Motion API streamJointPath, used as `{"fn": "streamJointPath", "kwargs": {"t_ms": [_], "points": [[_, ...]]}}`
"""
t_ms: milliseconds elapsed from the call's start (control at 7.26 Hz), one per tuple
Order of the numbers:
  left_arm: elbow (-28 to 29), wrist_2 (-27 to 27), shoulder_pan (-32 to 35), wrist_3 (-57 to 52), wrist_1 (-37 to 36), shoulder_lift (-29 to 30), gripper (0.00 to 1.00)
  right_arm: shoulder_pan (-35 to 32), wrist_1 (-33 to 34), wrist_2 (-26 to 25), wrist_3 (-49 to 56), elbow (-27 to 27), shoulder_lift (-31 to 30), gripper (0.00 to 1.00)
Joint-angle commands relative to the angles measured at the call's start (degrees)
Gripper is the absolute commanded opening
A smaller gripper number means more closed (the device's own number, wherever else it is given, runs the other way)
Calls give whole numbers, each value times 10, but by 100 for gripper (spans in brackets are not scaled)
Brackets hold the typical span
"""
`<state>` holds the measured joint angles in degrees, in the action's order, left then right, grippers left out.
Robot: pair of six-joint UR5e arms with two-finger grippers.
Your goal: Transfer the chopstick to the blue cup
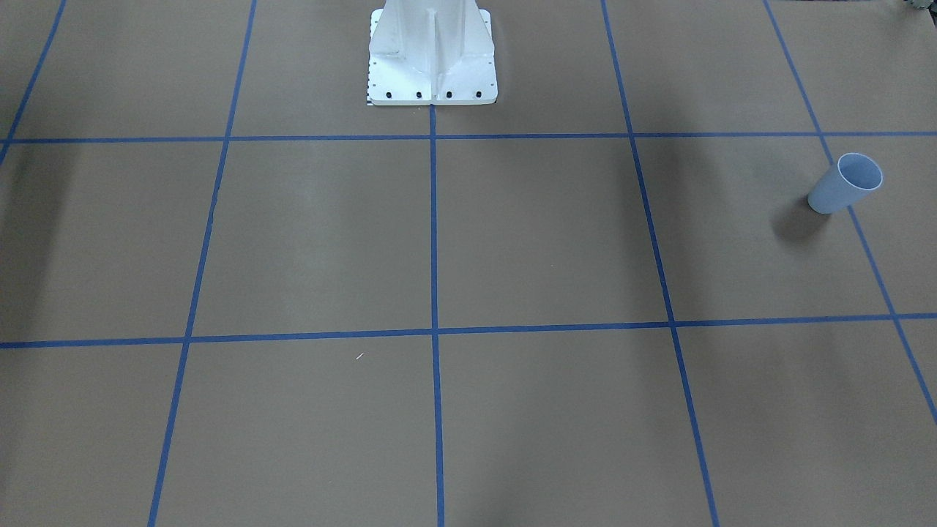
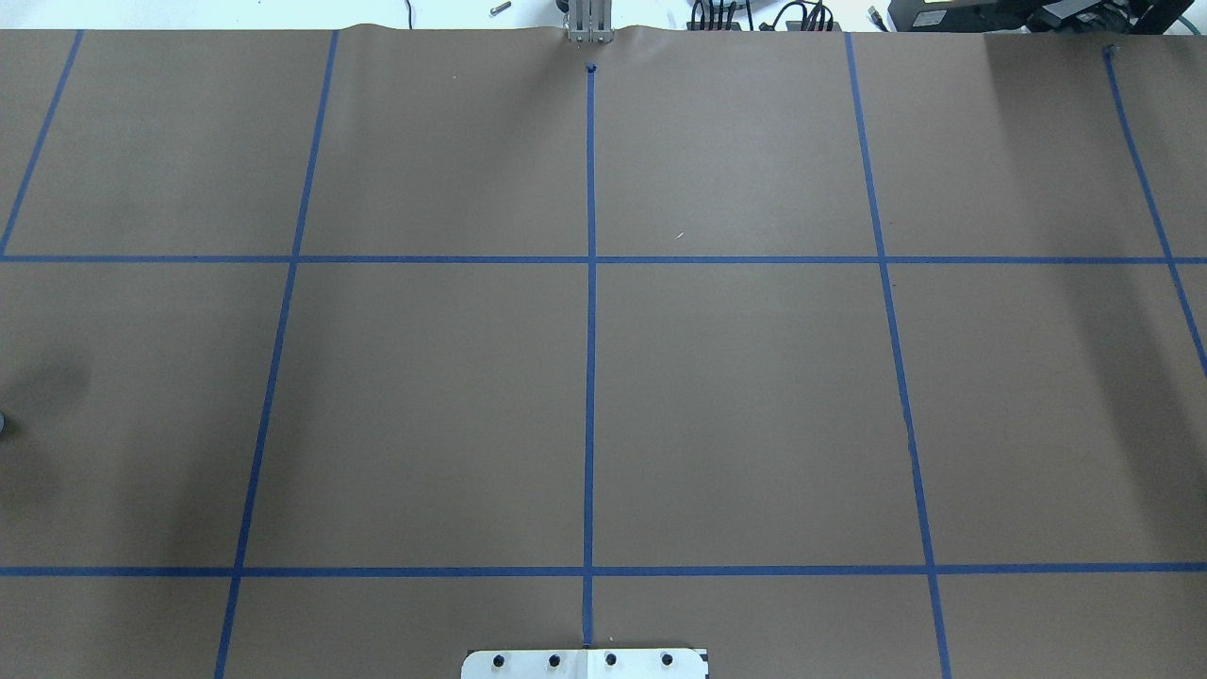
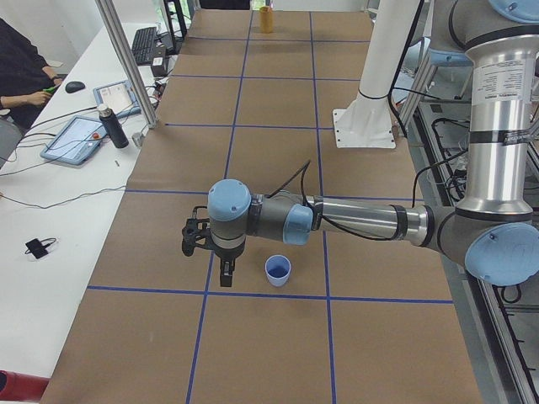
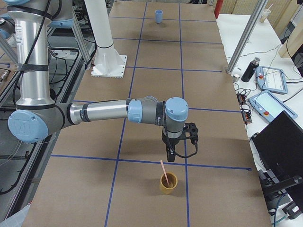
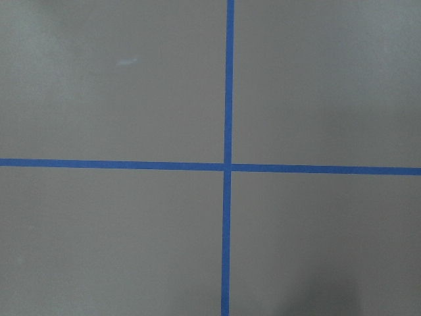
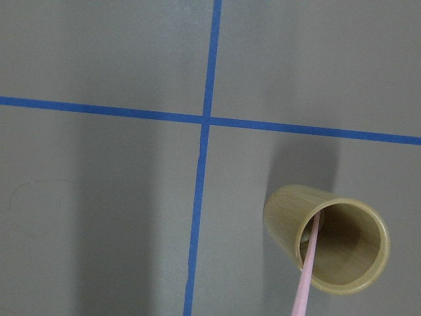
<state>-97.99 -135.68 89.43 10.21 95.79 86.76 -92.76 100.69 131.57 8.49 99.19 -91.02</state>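
Inside tan cup, chopstick near-upright, top leaning robotward; right end effector, left end effector: opening cannot tell.

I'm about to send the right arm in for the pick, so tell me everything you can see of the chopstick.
The chopstick is a thin, straight, pale pink stick. It stands tilted in the upright tan, bamboo-looking cup, lower end inside, shaft leaning on the rim, upper part sticking out. Only the cup touches it; the right gripper hangs nearby, apart.
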Motion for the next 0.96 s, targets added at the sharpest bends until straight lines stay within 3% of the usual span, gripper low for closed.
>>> {"fn": "streamJointPath", "kwargs": {"t_ms": [0,275,826], "points": [[-3,1,-35,57,80,-59,99,0,-8,4,-1,-6,0,100],[-4,-1,-49,131,209,-136,99,-1,-8,32,-2,-6,-2,100],[2,-8,-123,146,220,-143,99,0,-8,42,-5,-7,-1,100]]}}
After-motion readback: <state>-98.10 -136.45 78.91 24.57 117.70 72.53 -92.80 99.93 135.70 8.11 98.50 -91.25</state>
